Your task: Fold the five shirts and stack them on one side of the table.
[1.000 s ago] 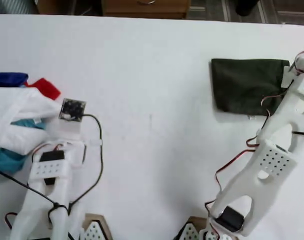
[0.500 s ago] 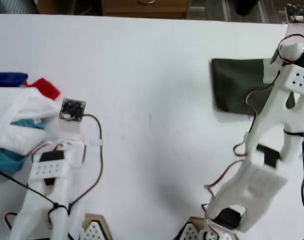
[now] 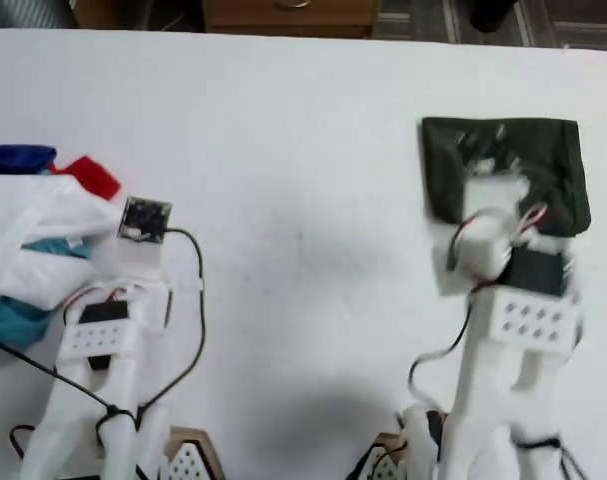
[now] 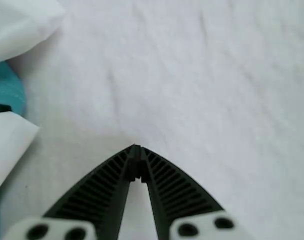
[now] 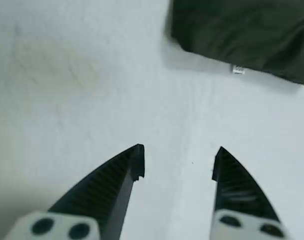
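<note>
Right wrist view is showing the right gripper (image 5: 177, 160) hanging open-jawed just beside the dark green cloth (image 5: 242, 30); the left gripper (image 4: 136, 154), jaws closed on nothing, is resting well apart from that cloth.

I get a bright, even wash over the white counter (image 3: 303, 120), almost glaring. Soft shadows edge the dark green cloth (image 5: 242, 35) and pool around my left tool (image 4: 137, 154).
</note>
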